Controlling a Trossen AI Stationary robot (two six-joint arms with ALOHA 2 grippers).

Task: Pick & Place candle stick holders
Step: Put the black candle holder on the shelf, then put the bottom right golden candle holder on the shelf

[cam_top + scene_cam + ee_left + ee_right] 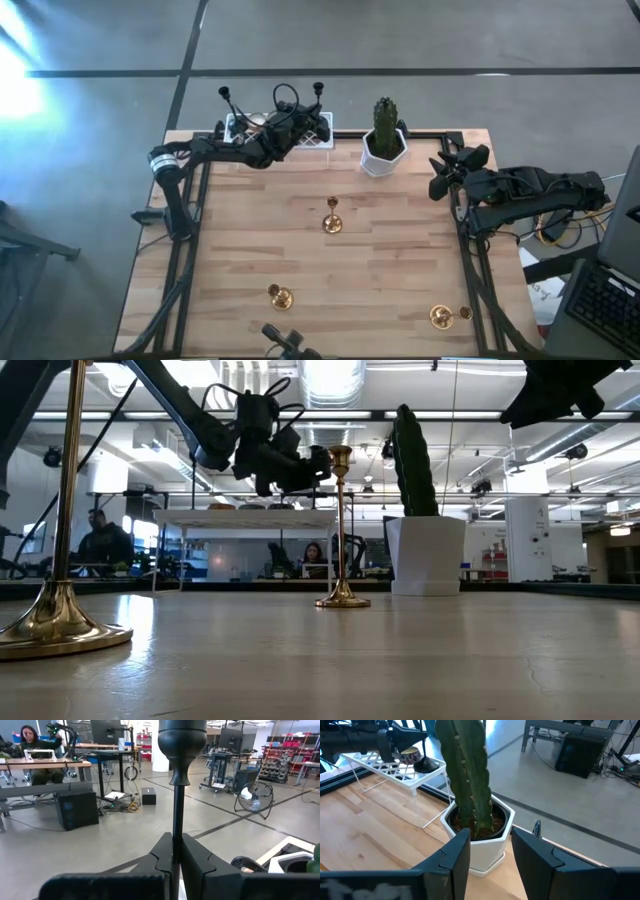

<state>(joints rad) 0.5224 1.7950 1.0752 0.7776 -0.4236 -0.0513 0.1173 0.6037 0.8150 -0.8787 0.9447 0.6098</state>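
The left gripper (283, 128) hides much of the white lattice tray (322, 137).

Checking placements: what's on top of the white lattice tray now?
On the white lattice tray: black stemmed holders, one clamped by the left gripper, plus a low cream-gold cup and a black round base. The left arm covers the tray's middle from above.

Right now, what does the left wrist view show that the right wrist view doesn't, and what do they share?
Only the left wrist view shows a seated person. Only the right wrist view shows the right gripper, jaws apart and empty, facing the cactus in its white pot, plus the white lattice tray. Both share the room's grey floor and the left gripper shut on a slim black candle stick holder.
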